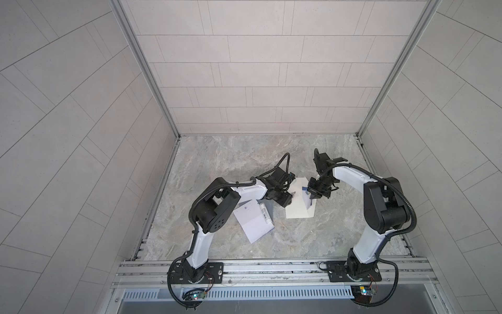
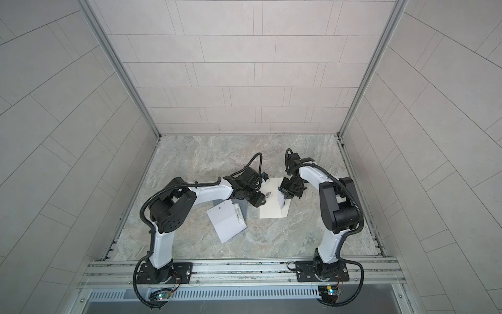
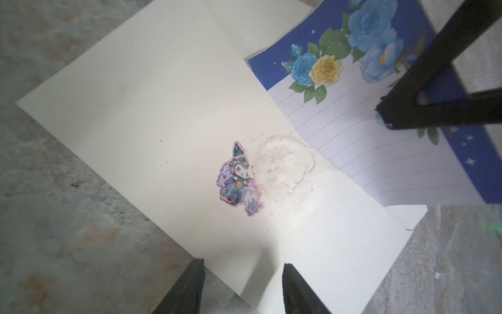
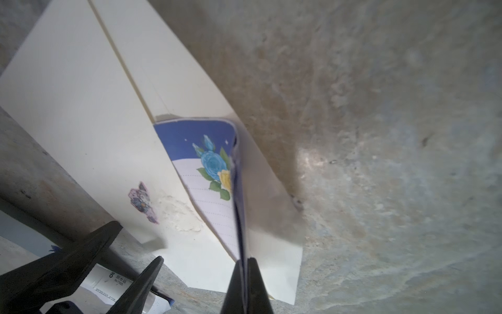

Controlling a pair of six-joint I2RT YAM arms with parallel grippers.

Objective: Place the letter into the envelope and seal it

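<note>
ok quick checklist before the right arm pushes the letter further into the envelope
1. Right tool shut on the letter: ok.
2. Letter's front edge tucked under the envelope panel: ok, though most of it sticks out.
3. Letter lying flat: not ok, it bows upward at the grip.
4. Left tool pinning the envelope: cannot tell, jaws open above its edge.
5. Glue stick apart from the envelope: ok.

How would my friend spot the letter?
Find the grey marbled table, then the cream paper envelope near its middle. The letter sticks out of it: the only paper with a dark blue border, blue and yellow roses and dotted lines.
</note>
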